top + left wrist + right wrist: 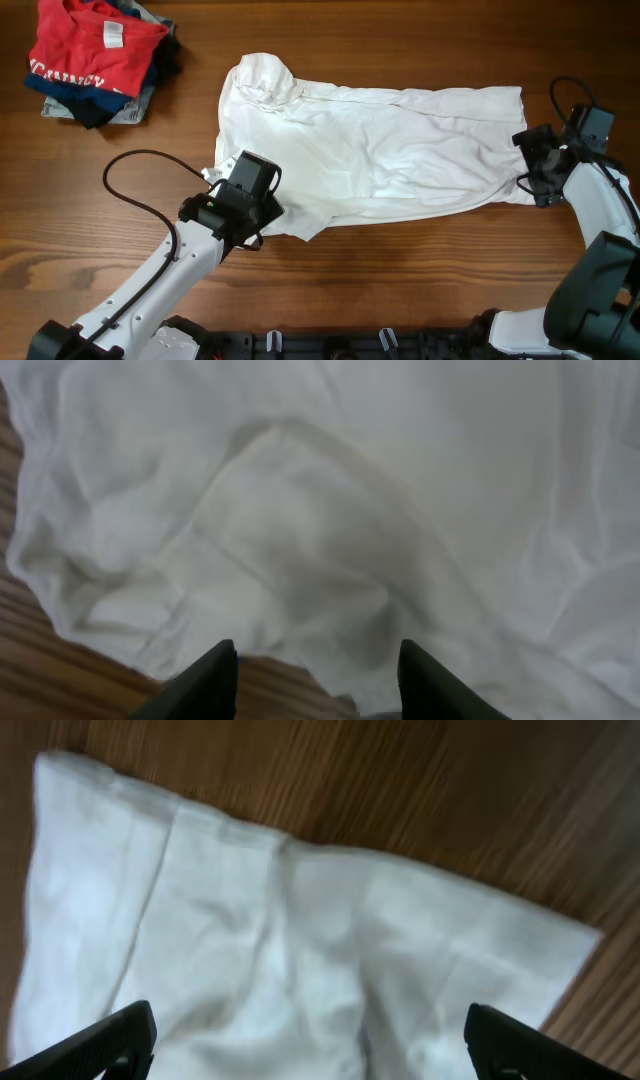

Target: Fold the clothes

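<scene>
Shirt (370,150) lies spread across the surface (400,280) in the overhead view, with a clothes pile (95,60) well apart at the far left. Left tool (262,200) sits at its near-left edge, right tool (527,165) at its right end. Left wrist: fingers (215,680) parted, holding nothing, cloth just ahead. Right wrist: fingers (120,1035) spread wide above the shirt's end, empty.

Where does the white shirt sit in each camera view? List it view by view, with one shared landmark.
Overhead: white shirt lies spread across mid-frame.
Left wrist: white shirt fills most of the frame.
Right wrist: white shirt covers the lower frame.
Shared landmark: wooden table bordering the shirt's edge in all three.
</scene>
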